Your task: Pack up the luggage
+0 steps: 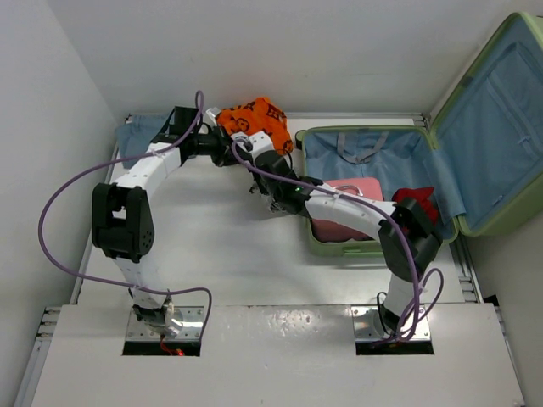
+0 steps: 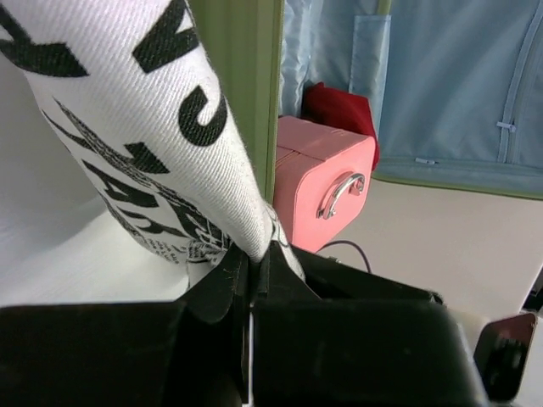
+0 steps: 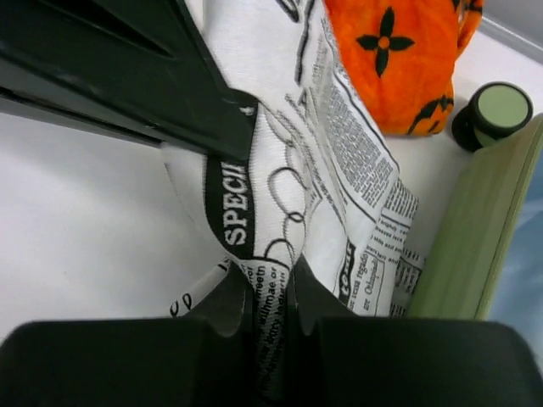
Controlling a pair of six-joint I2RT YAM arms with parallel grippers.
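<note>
Tightly, left claw (image 2: 253,257) and right claw (image 3: 270,292) pinch the newsprint cloth (image 3: 348,170).

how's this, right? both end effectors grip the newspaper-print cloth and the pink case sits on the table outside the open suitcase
Not quite. The pink case sits inside the open suitcase, not outside it; the top external view shows this. The left end effector and right end effector do both grip the newspaper-print cloth.

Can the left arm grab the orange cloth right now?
Probably not yet. The orange cloth lies close by, but the left gripper is shut on the newsprint cloth, which the right gripper also pinches; it must let go first.
</note>
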